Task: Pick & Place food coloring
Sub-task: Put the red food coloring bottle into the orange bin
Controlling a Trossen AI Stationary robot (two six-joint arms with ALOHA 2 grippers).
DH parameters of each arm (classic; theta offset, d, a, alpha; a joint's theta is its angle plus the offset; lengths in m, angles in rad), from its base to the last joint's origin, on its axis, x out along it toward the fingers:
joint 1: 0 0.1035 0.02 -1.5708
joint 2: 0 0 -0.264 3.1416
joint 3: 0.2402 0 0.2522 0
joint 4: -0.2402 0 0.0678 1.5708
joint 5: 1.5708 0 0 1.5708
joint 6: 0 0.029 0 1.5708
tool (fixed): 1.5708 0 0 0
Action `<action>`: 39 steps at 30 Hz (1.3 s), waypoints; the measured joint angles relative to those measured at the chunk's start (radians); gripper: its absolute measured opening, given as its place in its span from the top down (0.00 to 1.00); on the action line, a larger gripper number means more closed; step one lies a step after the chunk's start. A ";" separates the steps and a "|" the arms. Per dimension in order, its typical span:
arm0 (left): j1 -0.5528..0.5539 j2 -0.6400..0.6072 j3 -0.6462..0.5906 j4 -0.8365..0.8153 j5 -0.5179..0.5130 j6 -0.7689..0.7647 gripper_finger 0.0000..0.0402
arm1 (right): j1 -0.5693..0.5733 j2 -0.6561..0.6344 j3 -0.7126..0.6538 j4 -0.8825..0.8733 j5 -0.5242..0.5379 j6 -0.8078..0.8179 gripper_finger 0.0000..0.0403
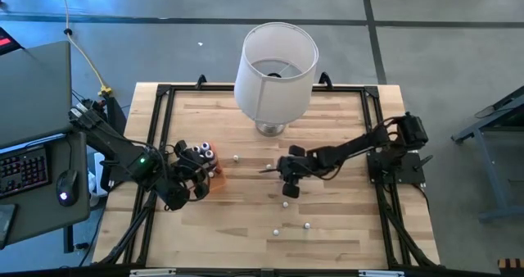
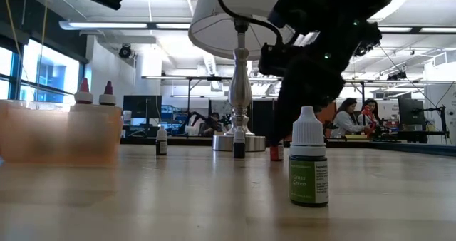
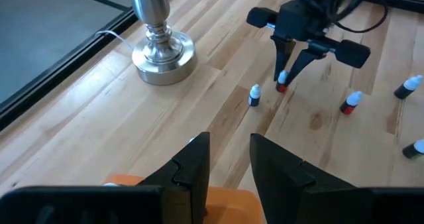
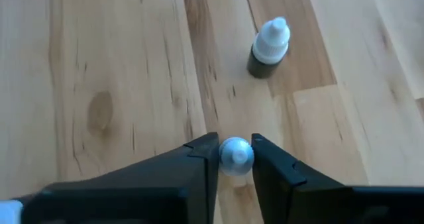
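Jaws of right gripper (image 4: pixel 235 159) pinch a round-capped bottle (image 4: pixel 236 153).

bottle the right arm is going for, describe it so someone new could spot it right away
Start at the white lamp at the table's far edge and come toward the middle, where the right gripper points down. The bottle stands upright between its fingers, with a white cap and red lower part. Unlike its loose neighbours, it alone is bracketed by the fingers.
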 joint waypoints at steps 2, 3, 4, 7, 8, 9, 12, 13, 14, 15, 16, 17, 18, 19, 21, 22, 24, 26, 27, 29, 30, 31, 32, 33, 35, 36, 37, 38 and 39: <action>0.000 0.000 0.000 0.000 0.000 0.000 0.74 | -0.006 0.000 -0.003 0.044 -0.014 0.004 0.85; 0.000 0.000 0.000 -0.001 -0.003 0.000 0.74 | -0.007 -0.004 -0.004 0.079 -0.022 0.004 0.85; 0.000 0.000 0.000 -0.001 -0.009 0.000 0.74 | -0.006 -0.007 -0.001 0.127 -0.020 0.004 0.85; 0.000 0.000 0.000 -0.006 -0.022 0.000 0.74 | 0.003 -0.008 0.059 0.230 -0.013 -0.030 0.83; 0.000 0.000 0.000 -0.005 -0.023 0.000 0.74 | 0.009 -0.004 0.088 0.242 -0.008 -0.055 0.82; 0.000 0.000 0.000 -0.006 -0.023 0.000 0.74 | 0.015 -0.001 0.122 0.248 0.002 -0.086 0.82; 0.000 0.000 0.000 -0.007 -0.023 0.000 0.74 | 0.042 0.007 0.230 0.249 0.055 -0.197 0.83; 0.000 0.000 0.000 -0.008 -0.023 0.000 0.74 | 0.048 0.013 0.268 0.262 0.070 -0.230 0.83; 0.000 0.000 0.000 -0.007 -0.023 0.000 0.74 | 0.052 0.021 0.300 0.263 0.075 -0.257 0.84; 0.000 0.000 0.000 -0.006 -0.023 0.000 0.74 | 0.052 0.036 0.331 0.256 0.075 -0.281 0.84; 0.000 0.000 0.000 -0.007 -0.023 0.000 0.74 | 0.051 0.057 0.365 0.252 0.063 -0.297 0.84; 0.000 0.000 0.000 -0.007 -0.023 0.000 0.74 | 0.049 0.085 0.400 0.251 0.050 -0.308 0.84; 0.000 0.000 0.000 -0.008 -0.023 0.000 0.74 | 0.046 0.114 0.431 0.241 0.040 -0.313 0.84; 0.000 0.000 0.000 -0.007 -0.023 0.000 0.74 | 0.043 0.150 0.467 0.219 0.025 -0.314 0.84; 0.000 0.000 0.000 -0.007 -0.023 0.000 0.74 | 0.039 0.227 0.550 0.189 -0.008 -0.321 0.84; 0.000 0.000 0.000 -0.007 -0.023 0.000 0.74 | 0.038 0.266 0.591 0.158 -0.017 -0.336 0.84; 0.000 0.000 0.000 -0.007 -0.022 0.000 0.74 | 0.040 0.340 0.686 0.108 -0.022 -0.358 0.84; 0.000 0.000 0.000 -0.006 -0.024 0.000 0.74 | 0.040 0.407 0.777 0.041 -0.024 -0.369 0.84; 0.000 0.000 0.000 -0.005 -0.024 0.000 0.74 | 0.039 0.438 0.824 0.019 -0.029 -0.372 0.84; 0.000 0.000 0.000 -0.006 -0.023 0.000 0.74 | 0.037 0.494 0.910 -0.035 -0.036 -0.376 0.84; 0.000 0.000 0.000 -0.003 -0.023 0.000 0.74 | 0.034 0.522 0.952 -0.055 -0.040 -0.377 0.84; 0.000 0.000 0.000 -0.004 -0.022 0.000 0.74 | 0.033 0.550 0.991 -0.074 -0.044 -0.378 0.84; 0.000 0.000 0.000 -0.007 -0.020 0.003 0.74 | 0.032 0.574 1.025 -0.101 -0.047 -0.378 0.84; 0.000 0.000 0.000 -0.008 -0.017 0.007 0.74 | 0.030 0.599 1.058 -0.125 -0.046 -0.379 0.84; 0.000 0.001 -0.001 -0.009 -0.008 0.008 0.74 | 0.026 0.636 1.104 -0.153 -0.047 -0.387 0.84; 0.000 0.001 -0.002 -0.010 0.000 0.009 0.74 | 0.025 0.647 1.115 -0.160 -0.048 -0.389 0.84; 0.000 0.001 -0.002 -0.011 0.006 0.009 0.74 | 0.021 0.653 1.119 -0.160 -0.047 -0.390 0.84; 0.000 0.001 -0.002 -0.011 0.008 0.009 0.74 | 0.018 0.655 1.119 -0.162 -0.047 -0.388 0.83; 0.000 0.001 -0.002 -0.010 0.008 0.008 0.74 | 0.014 0.656 1.116 -0.165 -0.047 -0.381 0.83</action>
